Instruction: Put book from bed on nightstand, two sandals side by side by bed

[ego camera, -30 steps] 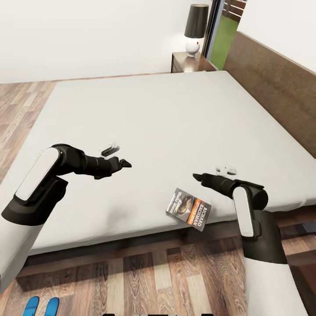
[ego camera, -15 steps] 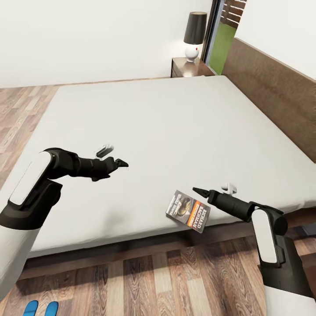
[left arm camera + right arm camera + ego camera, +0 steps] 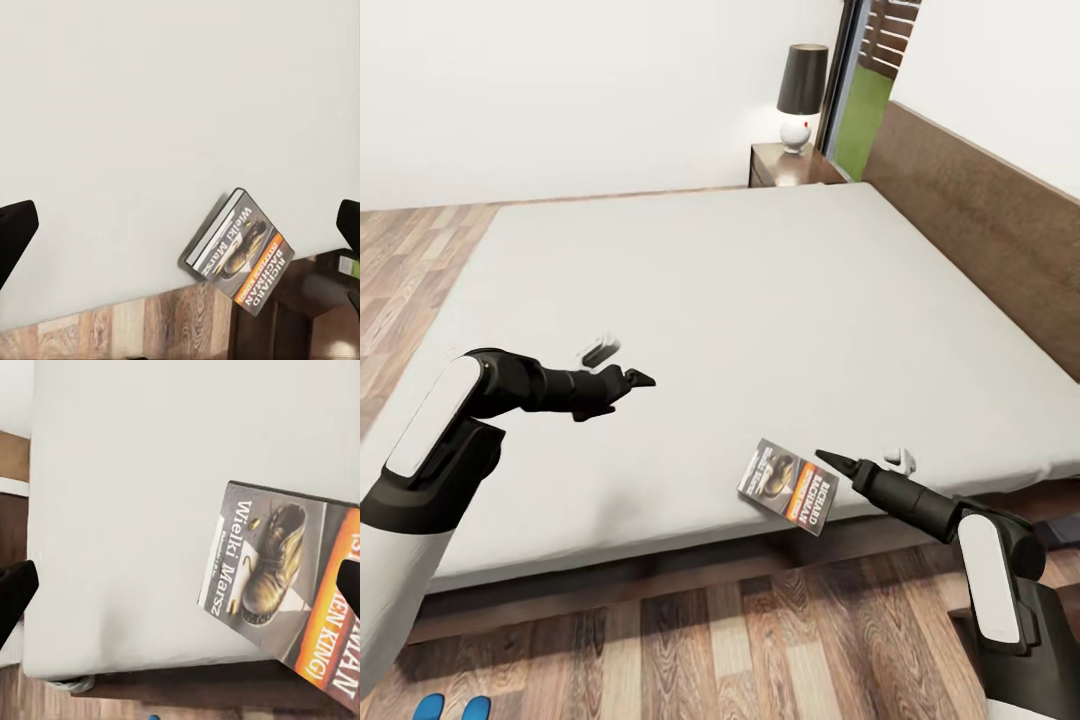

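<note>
The book [image 3: 790,487] lies flat on the grey mattress of the bed [image 3: 710,290], at its near edge, with one corner past the edge. In the head view my right gripper [image 3: 832,461] hovers just right of the book, fingers pointing at it. The right wrist view shows the book [image 3: 289,585] close up between wide-open fingertips [image 3: 15,589]. My left gripper [image 3: 632,380] hangs open over the mattress, well left of the book [image 3: 238,256]. The nightstand [image 3: 792,165] stands at the bed's far corner. The two blue sandals [image 3: 428,708] [image 3: 478,708] peek in from the floor at the bottom left.
A lamp [image 3: 803,95] with a black shade stands on the nightstand. The dark wooden headboard [image 3: 980,220] runs along the right. Wood-plank floor [image 3: 690,640] lies between me and the bed frame. A window strip [image 3: 860,110] shows grass behind the nightstand.
The camera has shifted, so the far end of the bed sits lower in the picture. My right gripper has come toward the bed's near edge, right beside the book. The left gripper has barely moved.
</note>
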`<state>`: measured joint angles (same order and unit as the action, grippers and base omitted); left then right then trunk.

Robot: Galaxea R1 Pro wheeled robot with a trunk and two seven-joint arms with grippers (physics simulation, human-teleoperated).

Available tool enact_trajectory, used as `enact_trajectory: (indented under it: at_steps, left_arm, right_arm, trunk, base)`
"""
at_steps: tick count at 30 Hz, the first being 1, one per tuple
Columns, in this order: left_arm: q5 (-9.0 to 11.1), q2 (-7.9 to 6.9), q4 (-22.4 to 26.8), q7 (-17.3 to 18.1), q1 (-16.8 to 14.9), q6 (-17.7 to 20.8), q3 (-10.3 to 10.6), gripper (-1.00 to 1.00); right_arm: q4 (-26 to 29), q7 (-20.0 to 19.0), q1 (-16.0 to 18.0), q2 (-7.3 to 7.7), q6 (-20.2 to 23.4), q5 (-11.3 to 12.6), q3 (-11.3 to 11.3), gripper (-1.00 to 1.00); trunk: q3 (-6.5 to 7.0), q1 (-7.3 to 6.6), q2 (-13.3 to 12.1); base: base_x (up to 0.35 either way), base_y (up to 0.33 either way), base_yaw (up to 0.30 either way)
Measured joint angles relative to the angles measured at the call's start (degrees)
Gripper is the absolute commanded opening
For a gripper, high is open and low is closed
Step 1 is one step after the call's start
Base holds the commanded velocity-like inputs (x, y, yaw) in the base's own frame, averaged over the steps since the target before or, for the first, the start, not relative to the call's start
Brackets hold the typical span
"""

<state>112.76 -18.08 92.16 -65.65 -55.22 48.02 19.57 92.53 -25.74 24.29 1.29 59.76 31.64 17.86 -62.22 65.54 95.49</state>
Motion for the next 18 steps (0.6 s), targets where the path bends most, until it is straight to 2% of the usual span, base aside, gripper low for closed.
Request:
enact_trajectory:
  at_steps: [1,2,7,8,14,18]
  left_arm:
    - [0.0,0.0,0.0,0.0,0.0,0.0,0.0,1.0]
    - [0.0,0.17,0.0,0.2,1.5,-0.1,0.0,1.0]
    - [0.0,0.84,0.0,0.2,1.8,-0.1,0.0,1.0]
    - [0.0,1.36,0.0,0.2,2.1,0.0,-0.2,1.0]
    - [0.0,1.49,0.0,0.1,2.0,0.0,-0.3,1.0]
    - [0.0,1.54,0.0,-0.1,2.0,0.0,-0.4,1.0]
  right_arm:
    - [0.0,0.0,0.0,0.0,0.0,0.0,0.0,1.0]
    - [0.0,-0.3,-2.2,-0.17,0.0,1.2,0.7,1.0]
    - [0.0,-0.3,-3.3,-0.28,0.0,1.8,0.9,1.0]
    - [0.0,-0.3,-3.8,-0.35,0.0,2.0,1.0,1.0]
    - [0.0,-0.3,-3.9,-0.38,0.0,2.3,1.1,1.0]
    - [0.0,-0.3,-4.0,-0.39,0.0,3.5,1.1,1.0]
  trunk:
    - [0.09,0.0,0.0]
    - [0.18,0.01,0.0]
    - [0.65,0.03,0.0]
    - [0.74,0.01,0.0]
    - [1.29,0.0,0.0]
    - [1.66,0.0,0.0]
  base:
    - [-0.1,0.0,0.0]
    - [-0.1,0.0,0.0]
    - [-0.175,0.0,0.0]
    - [-0.07,0.0,0.0]
    - [-0.044,0.0,0.0]
    - [-0.011,0.0,0.0]
